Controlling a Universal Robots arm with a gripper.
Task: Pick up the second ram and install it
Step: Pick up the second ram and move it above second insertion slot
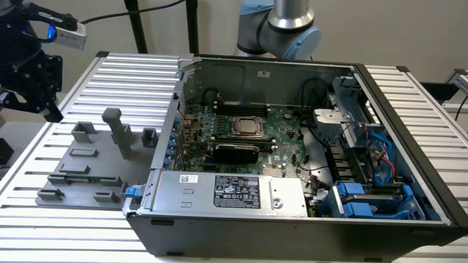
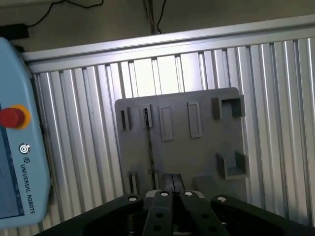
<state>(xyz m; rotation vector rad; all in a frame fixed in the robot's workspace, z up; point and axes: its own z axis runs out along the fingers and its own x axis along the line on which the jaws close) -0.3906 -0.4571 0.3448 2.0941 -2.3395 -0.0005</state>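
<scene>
gripper [image 2: 173,182], closed and empty, hovers over the second ram [image 2: 149,142]: edge-on in wrist view, green in exterior view.

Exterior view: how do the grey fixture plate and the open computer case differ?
The fixture plate is a low, flat grey slab carrying blocks; the computer case is a tall black box, open-topped, showing its motherboard. The fixture plate is smaller than the computer case. Both rest on the ribbed table.
</scene>
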